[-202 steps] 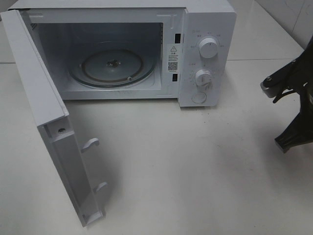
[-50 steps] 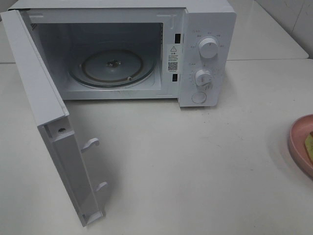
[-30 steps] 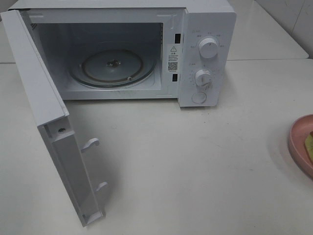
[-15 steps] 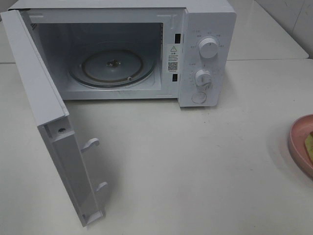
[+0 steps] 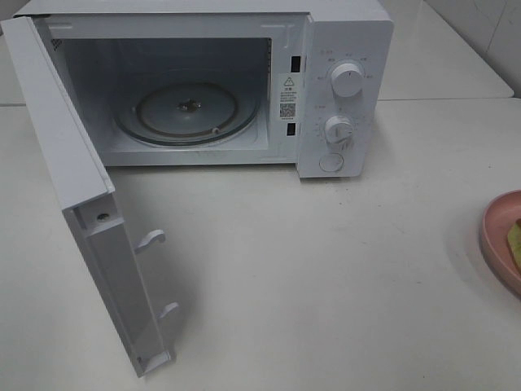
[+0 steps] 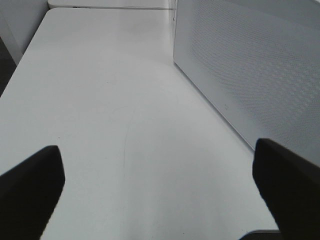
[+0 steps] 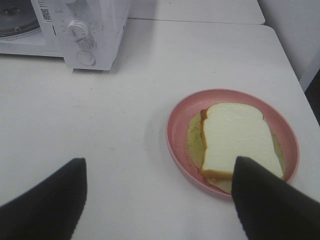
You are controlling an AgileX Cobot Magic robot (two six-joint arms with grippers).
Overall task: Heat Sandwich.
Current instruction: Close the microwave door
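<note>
My right gripper (image 7: 157, 200) hangs with jaws wide and empty above the sandwich (image 7: 235, 142), which lies on the pink plate (image 7: 180, 117) at the tabletop's right edge. My left gripper (image 6: 160, 192) gapes wide too.

Matt white table (image 5: 342, 277); glossy pink plate (image 7: 178, 118); soft white-bread sandwich (image 7: 235, 137); clear glass turntable (image 5: 189, 110).

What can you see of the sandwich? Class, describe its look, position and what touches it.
The sandwich is white sliced bread with a tan-brown crust and pale yellow-green filling showing at its edges. It lies flat on the round pink plate, to the right of the microwave. Nothing grips it; the right gripper is open above the table near it.
</note>
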